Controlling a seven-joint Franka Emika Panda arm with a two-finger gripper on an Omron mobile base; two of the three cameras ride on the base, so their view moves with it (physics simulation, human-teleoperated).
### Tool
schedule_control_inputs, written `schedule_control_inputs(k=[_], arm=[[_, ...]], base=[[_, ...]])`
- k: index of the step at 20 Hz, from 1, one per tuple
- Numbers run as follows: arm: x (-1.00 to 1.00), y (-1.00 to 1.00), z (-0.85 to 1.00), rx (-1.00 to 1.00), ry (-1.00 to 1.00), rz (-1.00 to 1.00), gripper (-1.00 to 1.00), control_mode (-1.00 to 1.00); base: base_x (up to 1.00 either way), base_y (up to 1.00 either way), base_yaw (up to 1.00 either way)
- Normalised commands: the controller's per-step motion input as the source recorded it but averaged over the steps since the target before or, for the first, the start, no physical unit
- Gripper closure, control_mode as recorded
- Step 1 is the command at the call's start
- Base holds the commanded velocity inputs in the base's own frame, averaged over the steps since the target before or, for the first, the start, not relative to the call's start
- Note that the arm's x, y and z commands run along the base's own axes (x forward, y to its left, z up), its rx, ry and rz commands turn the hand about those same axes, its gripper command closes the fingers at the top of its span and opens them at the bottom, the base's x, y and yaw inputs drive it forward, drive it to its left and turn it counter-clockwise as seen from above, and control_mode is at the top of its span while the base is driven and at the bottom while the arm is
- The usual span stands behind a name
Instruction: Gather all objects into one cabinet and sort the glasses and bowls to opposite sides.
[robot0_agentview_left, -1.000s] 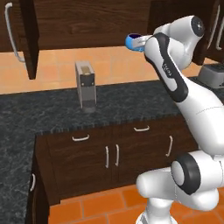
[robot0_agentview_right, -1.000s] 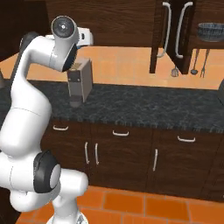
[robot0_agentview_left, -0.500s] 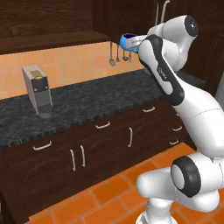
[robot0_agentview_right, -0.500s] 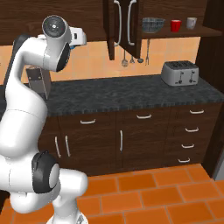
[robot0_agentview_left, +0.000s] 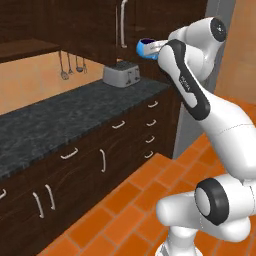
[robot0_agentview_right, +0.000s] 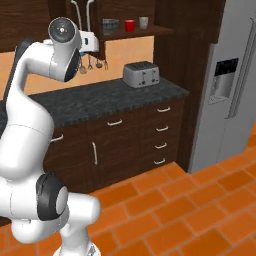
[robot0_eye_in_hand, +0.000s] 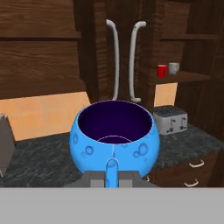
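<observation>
The gripper (robot0_eye_in_hand: 112, 180) is clamping the bright blue cup (robot0_eye_in_hand: 114, 139) by its handle, carrying it high above the dark counter (robot0_agentview_right: 100, 102), well short of the cabinet shelf (robot0_agentview_right: 135, 34) where the bowl (robot0_agentview_right: 110, 25), red cup (robot0_agentview_right: 130, 25) and grey mug (robot0_agentview_right: 143, 22) are sitting. The arm is reaching up, elbow bent, over open counter left of the toaster (robot0_agentview_right: 141, 74).

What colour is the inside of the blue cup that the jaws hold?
Dark purple inside the blue cup, with darker blue spots outside; the hand view shows it best.

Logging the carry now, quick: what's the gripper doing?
Gripper: shut on the bright blue cup, held by its handle.
</observation>
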Motion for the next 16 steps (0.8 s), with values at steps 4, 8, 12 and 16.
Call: schedule_control_inputs(k=[4, 8, 12, 16], arm=[[0.00, 0.00, 0.00, 0.00, 0.00, 0.00, 1.00, 1.00], [0.00, 0.00, 0.00, 0.00, 0.00, 0.00, 1.00, 1.00], [0.00, 0.00, 0.00, 0.00, 0.00, 0.00, 1.00, 1.00], [0.00, 0.00, 0.00, 0.00, 0.00, 0.00, 1.00, 1.00]], base=[[-0.15, -0.07, -0.27], [0.51, -0.43, 0.00], [0.71, -0.35, 0.00], [0.92, -0.17, 0.00]])
